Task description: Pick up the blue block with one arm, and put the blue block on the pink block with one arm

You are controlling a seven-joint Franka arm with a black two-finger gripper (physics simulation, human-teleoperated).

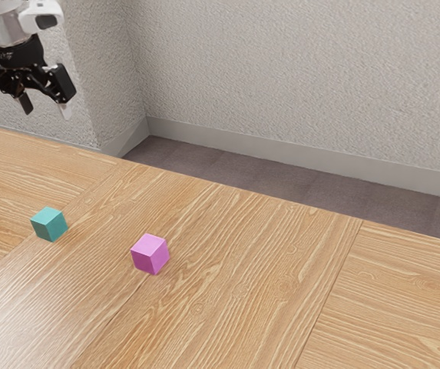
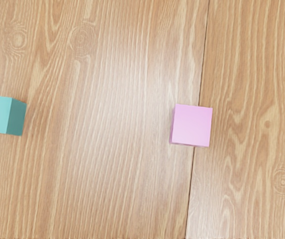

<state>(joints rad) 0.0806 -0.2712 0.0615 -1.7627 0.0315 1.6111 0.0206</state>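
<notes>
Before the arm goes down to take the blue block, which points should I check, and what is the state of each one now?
1. Gripper open and empty: ok.
2. Blue block lying free on the table, nothing on it: ok.
3. Pink block with a free top face: ok.
4. The two blocks apart, leaving room for the fingers: ok.
5. Gripper low and centred over the blue block: not ok, it hangs high above the table.
6. Fingers lined up with the blue block's sides: cannot tell.

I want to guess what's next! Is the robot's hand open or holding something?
Gripper: open, holding nothing.
The blue block lies on the table.
</notes>
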